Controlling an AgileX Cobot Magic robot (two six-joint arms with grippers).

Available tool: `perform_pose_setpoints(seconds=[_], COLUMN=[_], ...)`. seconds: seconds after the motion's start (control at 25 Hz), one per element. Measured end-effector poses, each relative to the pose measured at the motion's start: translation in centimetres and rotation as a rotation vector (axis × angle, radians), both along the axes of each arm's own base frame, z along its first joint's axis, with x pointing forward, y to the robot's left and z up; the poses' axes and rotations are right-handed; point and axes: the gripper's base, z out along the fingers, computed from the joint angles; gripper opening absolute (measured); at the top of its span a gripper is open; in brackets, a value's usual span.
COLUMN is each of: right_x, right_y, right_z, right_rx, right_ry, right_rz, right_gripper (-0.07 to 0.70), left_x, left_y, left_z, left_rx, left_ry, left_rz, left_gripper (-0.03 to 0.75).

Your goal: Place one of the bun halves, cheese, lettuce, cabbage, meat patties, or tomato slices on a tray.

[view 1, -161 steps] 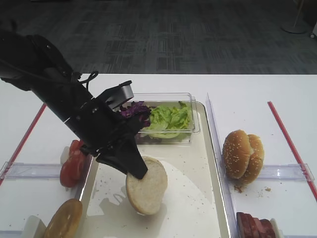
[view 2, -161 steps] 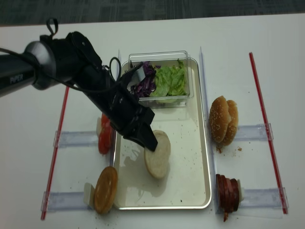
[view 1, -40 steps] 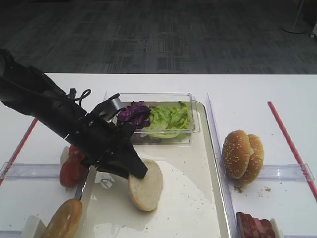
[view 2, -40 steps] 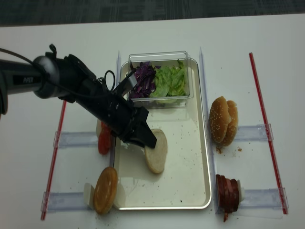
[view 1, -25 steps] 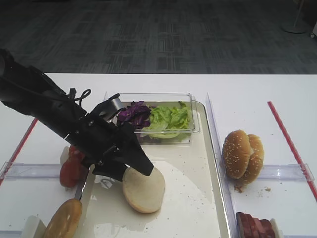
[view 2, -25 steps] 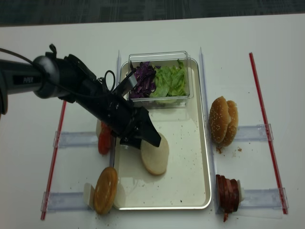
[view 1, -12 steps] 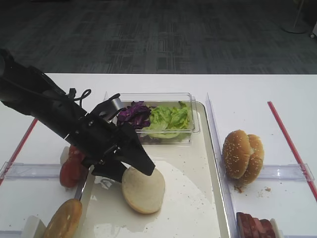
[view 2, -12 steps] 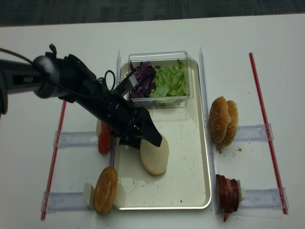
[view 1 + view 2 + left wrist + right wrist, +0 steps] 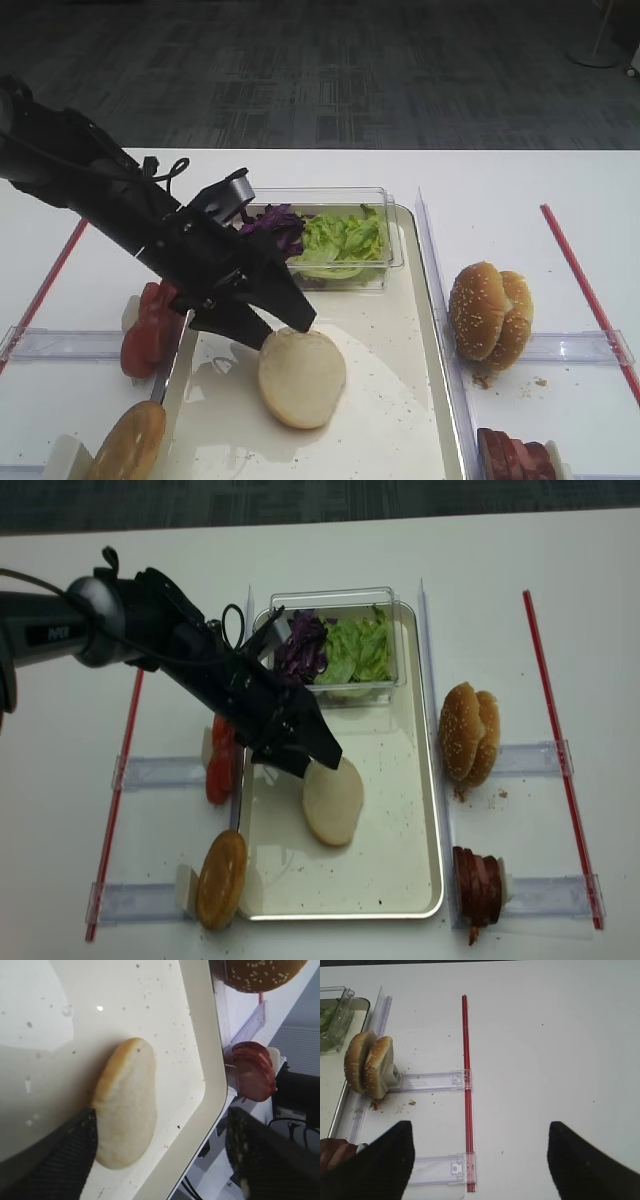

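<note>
On the tray (image 9: 425, 300) floor lies a bun half (image 9: 301, 376) — left tool (image 9: 286, 332) gaping, beside its edge.

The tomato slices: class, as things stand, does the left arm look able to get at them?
Probably yes. The tomato slices stand just outside the tray, beside the open left gripper, uncovered from above.

White table (image 9: 500, 190) carries everything. Cream tray (image 9: 425, 810) sits mid-table. Left of it: tomato slices (image 9: 219, 762) standing in a clear rail holder (image 9: 160, 772), and a plain brown bun half (image 9: 221, 877) in a second holder nearer the front. Right of it: sesame buns (image 9: 469, 732) on edge in a holder, meat patties (image 9: 476, 884) in another. Red strips (image 9: 546, 670) run along both outer sides.
</note>
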Motion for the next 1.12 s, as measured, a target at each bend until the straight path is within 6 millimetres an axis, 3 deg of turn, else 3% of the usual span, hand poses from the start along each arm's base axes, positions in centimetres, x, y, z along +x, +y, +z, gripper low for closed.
perform_pose_setpoints(seconds=[0.52,1.12], right_x=[0.0,0.0], right_y=[0.0,0.0], right_z=[0.0,0.0], right_rx=[0.0,0.0], right_ry=[0.0,0.0], right_rz=[0.0,0.0], right_gripper=[0.571,0.571], left_x=[0.8,-1.0], left_y=[0.6,1.6], left_z=[1.4,7.7], left_rx=[0.126,0.178], left_ry=[-0.01,-0.124], left_rz=[-0.006,0.041], left_gripper=[0.494,0.494])
